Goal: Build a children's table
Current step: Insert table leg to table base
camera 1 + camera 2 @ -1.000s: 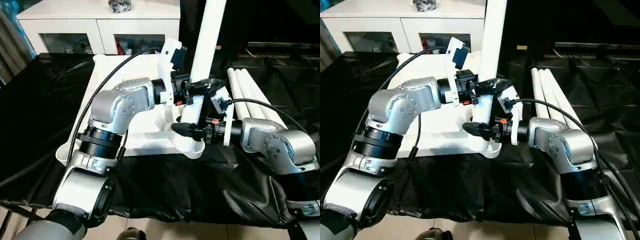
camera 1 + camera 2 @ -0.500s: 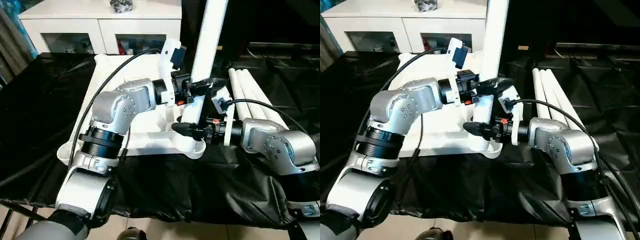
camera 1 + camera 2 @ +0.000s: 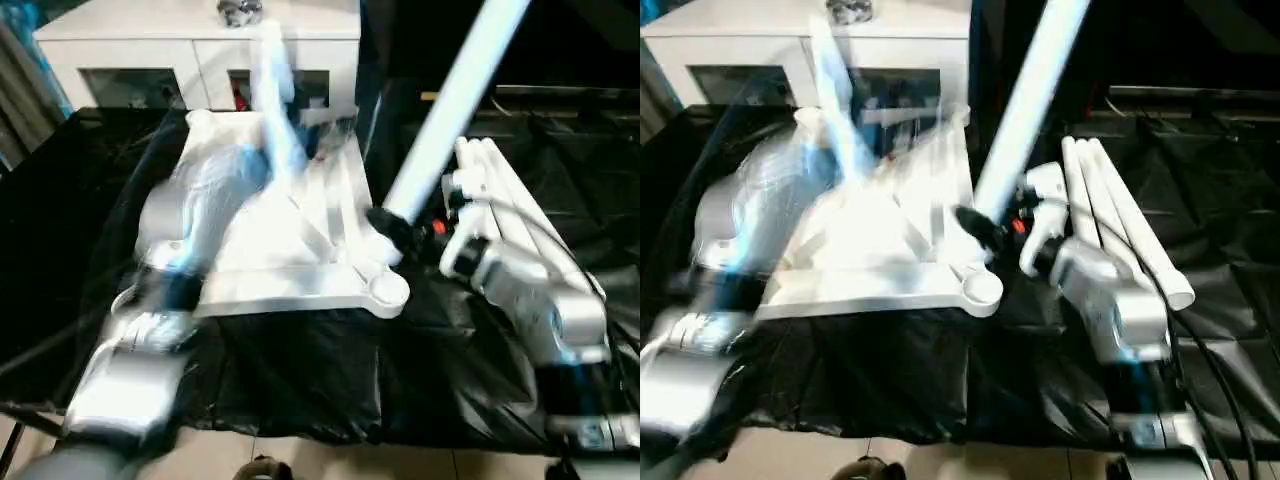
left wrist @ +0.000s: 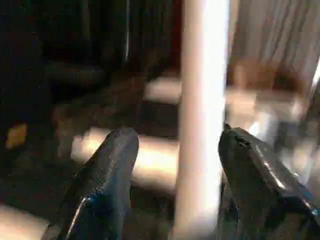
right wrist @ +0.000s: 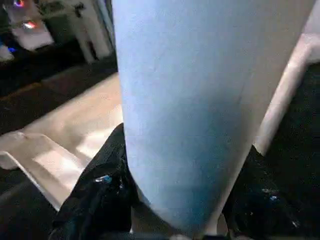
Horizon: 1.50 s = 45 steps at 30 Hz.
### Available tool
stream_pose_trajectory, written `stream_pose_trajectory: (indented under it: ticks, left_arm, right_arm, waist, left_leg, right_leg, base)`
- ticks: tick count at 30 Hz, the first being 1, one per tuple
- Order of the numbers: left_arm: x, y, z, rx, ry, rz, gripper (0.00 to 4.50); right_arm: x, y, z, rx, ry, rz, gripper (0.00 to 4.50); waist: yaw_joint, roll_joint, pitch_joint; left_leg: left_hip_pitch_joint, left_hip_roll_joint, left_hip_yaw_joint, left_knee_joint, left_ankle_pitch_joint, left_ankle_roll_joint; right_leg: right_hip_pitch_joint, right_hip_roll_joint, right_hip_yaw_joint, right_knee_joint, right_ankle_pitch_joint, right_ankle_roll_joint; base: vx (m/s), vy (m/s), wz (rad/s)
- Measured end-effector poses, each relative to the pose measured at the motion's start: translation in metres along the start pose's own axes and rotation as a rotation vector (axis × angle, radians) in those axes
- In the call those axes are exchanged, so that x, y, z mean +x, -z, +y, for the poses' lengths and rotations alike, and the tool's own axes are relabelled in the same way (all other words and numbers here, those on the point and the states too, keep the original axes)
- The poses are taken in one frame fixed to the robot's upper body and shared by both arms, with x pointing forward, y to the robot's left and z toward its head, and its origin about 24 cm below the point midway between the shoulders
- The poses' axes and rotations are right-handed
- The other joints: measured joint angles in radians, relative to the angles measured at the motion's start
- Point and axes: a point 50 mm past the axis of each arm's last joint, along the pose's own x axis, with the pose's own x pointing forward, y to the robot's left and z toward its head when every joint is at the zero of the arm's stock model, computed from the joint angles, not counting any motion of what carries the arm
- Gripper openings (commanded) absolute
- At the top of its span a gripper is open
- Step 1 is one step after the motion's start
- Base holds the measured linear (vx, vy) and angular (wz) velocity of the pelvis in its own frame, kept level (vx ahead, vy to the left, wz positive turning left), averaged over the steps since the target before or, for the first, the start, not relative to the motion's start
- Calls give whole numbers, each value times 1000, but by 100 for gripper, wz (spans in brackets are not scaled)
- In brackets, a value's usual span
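Tabletop lies underside up on the black-covered counter, ribs showing. Its near right corner socket looks vacant.

One leg is held tilted, top leaning up and to the right. Its lower end sits just beside that socket, not seated in it.

Right end effector is clamped on the leg's lower part; in the right wrist view the leg fills the space between both black fingers.

Left end effector is spread wide, the leg standing beyond its fingers, not between them, no contact made out. The left arm is blurred in the head views.

Three spare legs lie side by side on the counter to the right of the tabletop.

Step judged: fitting the first leg. Next move calls for bringing the leg upright over the socket and pressing its end down.
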Motion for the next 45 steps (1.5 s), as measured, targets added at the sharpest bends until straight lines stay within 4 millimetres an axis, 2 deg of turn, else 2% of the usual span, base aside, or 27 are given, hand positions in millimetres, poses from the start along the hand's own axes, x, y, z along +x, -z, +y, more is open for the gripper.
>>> stream_pose_trajectory:
  ticks: [4, 6, 8, 11, 15, 22, 24, 32, 33, 36, 41, 45]
  left_arm:
    - [-7, 42, -10, 69, 95, 241, 299]
    - [-9, 54, -13, 82, 131, 306, 299]
    - [-11, 63, -15, 100, 156, 340, 270]
    - [-15, 80, -18, 101, 173, 385, 258]
    - [-20, 95, -17, 87, 185, 441, 217]
    - [-23, 105, -17, 48, 189, 472, 172]
    - [-22, 107, -18, 37, 193, 465, 146]
    - [-21, 105, -13, 17, 201, 441, 86]
    - [-21, 106, -14, 10, 205, 442, 62]
    - [-23, 108, -13, -1, 206, 443, 51]
    - [-24, 108, -12, 24, 213, 448, 4]
    - [-24, 107, -11, 42, 225, 458, 0]
  right_arm:
    - [0, 7, 0, -6, 9, 27, 191]
    - [0, 7, -1, -17, 17, 25, 191]
    - [0, 8, -1, -34, 21, 26, 191]
    - [2, 10, 2, -47, 11, 38, 191]
    - [2, 14, 3, -54, 1, 53, 191]
    - [3, 16, 4, -64, -2, 68, 191]
    - [4, 17, 4, -64, -6, 77, 191]
    - [5, 22, 6, -79, -50, 126, 191]
    - [5, 22, 6, -84, -55, 130, 191]
    - [6, 23, 6, -84, -63, 134, 191]
    - [7, 22, 7, -90, -91, 146, 191]
    - [9, 21, 7, -95, -109, 159, 191]
  waist:
    - [-6, 0, 0]
    - [-8, 0, 0]
    - [-10, 0, 0]
    - [-11, 0, 0]
    - [-10, 0, 0]
    - [-9, 0, 0]
    - [-10, 0, 0]
    - [-10, 0, -1]
    - [-10, 0, -1]
    - [-10, 0, -1]
    - [-10, 0, -1]
    - [-11, 0, -2]
  left_leg:
    - [0, 0, 0, 0, 0, 0]
    - [1, 0, 0, -1, 0, -1]
    - [1, 0, 0, -1, 0, -1]
    - [2, 0, 0, -2, 0, -1]
    - [2, 0, 0, -2, 1, -1]
    - [2, 0, 0, -2, 1, -1]
    - [2, 0, 0, -2, 1, -1]
    - [3, 0, 0, -2, 1, -1]
    - [3, 0, 0, -2, 1, -1]
    - [4, 0, 0, -2, 1, -1]
    - [4, 0, 0, -2, 1, -1]
    - [5, 0, 1, -2, 1, -1]
  right_leg:
    - [0, 0, 0, 0, 0, 0]
    - [0, 0, 0, 1, 0, 0]
    - [0, 0, 0, 1, 0, 0]
    - [0, 0, 0, 2, 0, 0]
    - [-1, 0, 0, 3, 0, 0]
    - [-1, 0, 0, 3, 0, 0]
    - [-1, 0, 0, 3, 0, 0]
    - [0, 0, 0, 3, 0, 0]
    - [0, 0, 0, 3, 0, 0]
    - [0, 0, 0, 4, 0, 0]
    - [0, 0, 1, 3, 0, 0]
    - [0, 0, 1, 3, 0, 0]
  base:
    - [0, 0, 0]
    - [0, 0, 0]
    - [0, 0, 0]
    - [0, 0, 0]
    - [0, 0, 0]
    - [0, 0, 0]
    - [0, 0, 0]
    - [0, 0, 0]
    - [0, 0, 0]
    - [0, 0, 0]
    - [0, 0, 0]
    - [0, 0, 0]
